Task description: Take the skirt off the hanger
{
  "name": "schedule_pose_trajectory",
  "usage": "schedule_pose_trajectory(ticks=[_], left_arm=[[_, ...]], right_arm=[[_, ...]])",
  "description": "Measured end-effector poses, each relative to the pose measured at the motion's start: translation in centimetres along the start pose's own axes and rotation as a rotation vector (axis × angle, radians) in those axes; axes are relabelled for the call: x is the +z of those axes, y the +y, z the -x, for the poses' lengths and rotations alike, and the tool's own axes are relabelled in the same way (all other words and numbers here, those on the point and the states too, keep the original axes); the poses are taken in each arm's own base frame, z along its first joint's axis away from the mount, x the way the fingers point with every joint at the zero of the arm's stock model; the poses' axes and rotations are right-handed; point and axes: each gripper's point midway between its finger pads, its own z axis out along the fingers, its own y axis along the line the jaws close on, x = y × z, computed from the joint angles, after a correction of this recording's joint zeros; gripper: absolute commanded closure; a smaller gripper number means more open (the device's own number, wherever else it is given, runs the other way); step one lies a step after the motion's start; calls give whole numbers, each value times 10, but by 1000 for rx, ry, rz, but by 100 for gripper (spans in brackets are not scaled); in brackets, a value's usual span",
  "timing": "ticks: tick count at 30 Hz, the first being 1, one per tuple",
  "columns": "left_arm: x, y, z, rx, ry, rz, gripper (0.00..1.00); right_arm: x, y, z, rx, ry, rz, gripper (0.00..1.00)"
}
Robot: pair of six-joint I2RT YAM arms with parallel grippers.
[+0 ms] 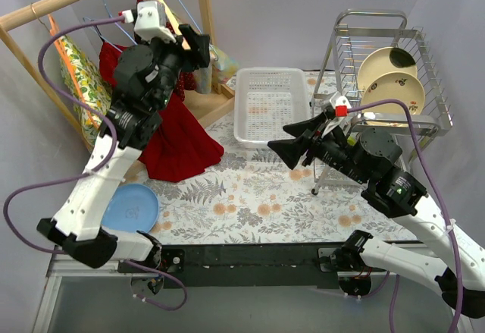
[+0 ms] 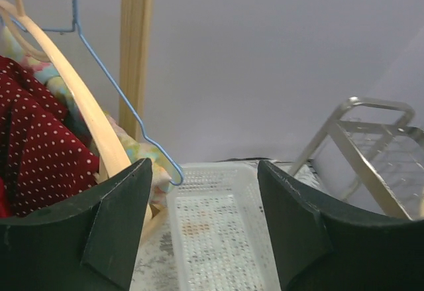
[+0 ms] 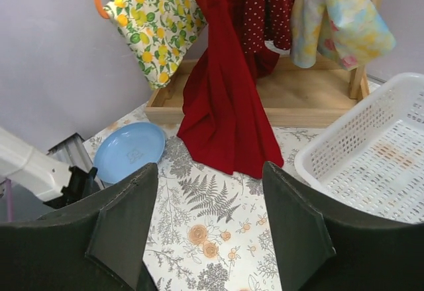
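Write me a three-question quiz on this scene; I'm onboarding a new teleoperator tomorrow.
1. True or false: the left arm's fingers are shut on the red skirt.
2. Which lies on the table near the skirt's hem? A) blue plate B) mug C) sponge
3. How many plates stand in the dish rack?

Key: 1. False: they are spread apart and hold nothing. 2. A. 3. Two.
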Motion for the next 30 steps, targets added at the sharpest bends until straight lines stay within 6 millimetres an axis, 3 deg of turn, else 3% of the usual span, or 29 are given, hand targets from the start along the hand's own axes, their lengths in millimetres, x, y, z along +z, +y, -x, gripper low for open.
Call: schedule_pose_trajectory(ticks=[5,9,11,13,16,19,24,26,30], left_arm=[[30,18,-7,48,55,155,36],[22,54,-18,96,104,314,40],[10,88,-15,118,112,417,44],[-8,133,-4,138,101,553,35],[-49,191,15,191,59,785,35],[-85,207,27,227,26,899,35],[-126,223,39,276,-46,1029,39],[-138,236,34,308,-43,1096,39],[-142,260,13,374,1,1194,44]], right_arm=[[-2,8,-6,-1,-1,56,31],[-4,12,-15,4,7,83,32],[-3,13,-18,9,13,94,32],[-2,16,-18,14,1,114,32],[-1,19,-22,22,-7,139,32],[0,21,-25,34,-2,146,32],[5,19,-31,60,24,134,32],[8,18,-35,73,42,130,32],[9,17,-38,83,55,126,32]])
